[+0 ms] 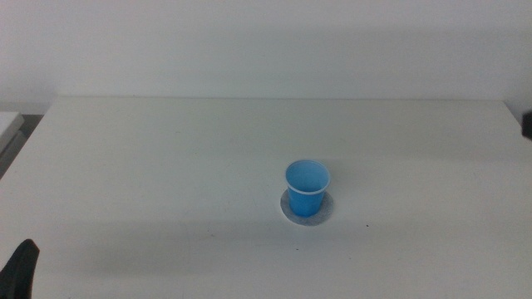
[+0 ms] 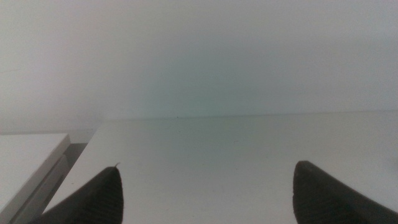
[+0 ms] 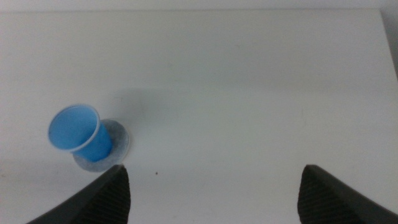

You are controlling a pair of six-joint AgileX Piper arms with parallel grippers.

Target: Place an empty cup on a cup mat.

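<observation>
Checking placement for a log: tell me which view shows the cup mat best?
The middle view: the cup mat shows as a grey ring around the base of the upright cup. The right wrist view shows it partly hidden by the cup; the left wrist view shows none of it.

Smooth, seemingly plastic cup (image 1: 307, 188) on a mottled matt cup mat (image 1: 290, 211).

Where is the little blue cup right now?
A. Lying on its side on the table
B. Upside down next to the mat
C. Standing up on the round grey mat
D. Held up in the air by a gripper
C. The cup stands upright, open end up, on the cup mat, whose grey edge shows around its base; no gripper touches it.
</observation>
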